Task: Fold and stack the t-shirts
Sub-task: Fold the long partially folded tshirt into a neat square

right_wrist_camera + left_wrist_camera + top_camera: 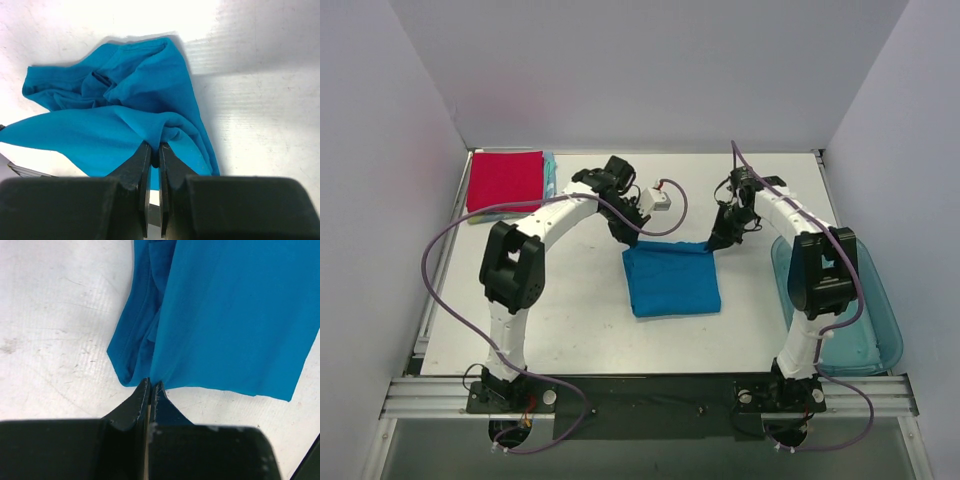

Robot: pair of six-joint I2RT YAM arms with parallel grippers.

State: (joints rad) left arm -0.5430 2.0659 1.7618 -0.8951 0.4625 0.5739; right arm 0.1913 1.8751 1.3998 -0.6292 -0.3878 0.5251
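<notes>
Top view, clock directions taken from the table centre.

- Bright blue t-shirt: lies near the centre, slightly toward 5 o'clock, folded to a rough rectangle. Its near edge is flat on the surface, while both far corners are pinched.
- Left gripper: at the shirt's 11 o'clock corner. In the wrist view the fingers are pressed together on the cloth edge with no gap showing. Loose folds bunch at the 10 o'clock side of the fingertips, and a smooth panel spreads toward 2 o'clock.
- Right gripper: at the shirt's 1 o'clock corner. Its fingers are clamped on a gathered ridge of blue cloth (only a thin slit between them, filled by fabric). The cloth beyond is rumpled, with the sleeve area toward 11 o'clock.
- Red t-shirt: folded square in the 10 o'clock corner of the table, well apart from both grippers. A light teal shirt edge shows along its 3 o'clock side, apparently underneath.
- Translucent blue bin: at the 4 o'clock edge, beside the right arm. I cannot tell what it holds.
</notes>
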